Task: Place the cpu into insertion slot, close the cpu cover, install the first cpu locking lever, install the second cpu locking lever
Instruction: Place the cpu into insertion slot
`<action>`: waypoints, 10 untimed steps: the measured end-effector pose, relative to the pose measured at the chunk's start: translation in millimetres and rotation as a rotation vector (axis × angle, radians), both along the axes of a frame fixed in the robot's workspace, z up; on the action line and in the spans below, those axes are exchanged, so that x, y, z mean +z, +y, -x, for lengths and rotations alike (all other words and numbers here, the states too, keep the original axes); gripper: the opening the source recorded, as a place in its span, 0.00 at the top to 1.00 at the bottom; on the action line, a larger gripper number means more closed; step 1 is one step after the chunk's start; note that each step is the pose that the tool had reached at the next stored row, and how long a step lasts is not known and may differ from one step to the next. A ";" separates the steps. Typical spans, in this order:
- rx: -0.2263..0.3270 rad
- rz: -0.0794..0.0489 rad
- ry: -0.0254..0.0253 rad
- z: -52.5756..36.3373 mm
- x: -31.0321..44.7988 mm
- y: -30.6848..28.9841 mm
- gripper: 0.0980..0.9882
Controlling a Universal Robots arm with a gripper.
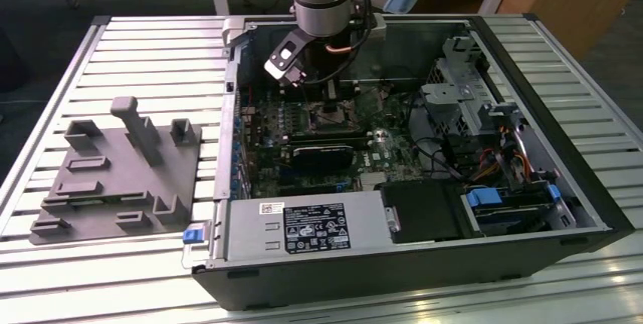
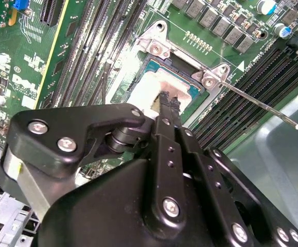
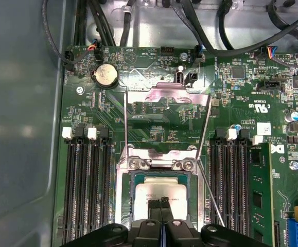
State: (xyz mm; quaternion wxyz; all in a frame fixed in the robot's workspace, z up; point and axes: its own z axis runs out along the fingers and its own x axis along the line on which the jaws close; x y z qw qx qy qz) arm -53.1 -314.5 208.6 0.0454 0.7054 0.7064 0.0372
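Gripper (image 3: pixel 160 201) fingers are pressed together, nothing pinched between them. The tips sit on or just over the chip (image 3: pixel 147 193); contact can't be confirmed. Chip lies flat inside the socket (image 3: pixel 122 198), pale face up, square to the socket rim. Cover (image 3: pixel 177 95) stands open, tipped up off the socket on its hinge edge, frame clear of the chip. One lever (image 2: pixel 262 105), a thin metal rod, is unlatched and runs from a socket corner out past the black memory slots (image 2: pixel 257 72). In the first wrist view, memory slots flank the socket on both sides. Round coin battery (image 3: pixel 104 75) sits on the green board (image 3: pixel 241 108) beyond the open cover, away from the socket. In the exterior view the arm (image 1: pixel 321 0) reaches straight down into the open computer case (image 1: pixel 422 264), right over the socket. Grey plastic tray (image 1: pixel 111 173) lies outside the case on the slatted table (image 1: pixel 150 45), well apart from the socket.
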 end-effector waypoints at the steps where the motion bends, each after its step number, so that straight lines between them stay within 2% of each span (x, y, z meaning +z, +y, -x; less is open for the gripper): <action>1: 0.000 0.000 0.0082 -0.9 0.0 0.0 0.99; 3: 0.000 0.000 0.0313 -4.0 -0.1 0.0 0.99; 6: 0.000 0.000 0.0528 -8.5 -0.3 0.0 0.99; 7: 0.000 0.000 0.0579 -9.9 -0.3 0.0 0.99; 10: 0.000 0.001 0.0588 -10.7 -0.2 -0.1 0.99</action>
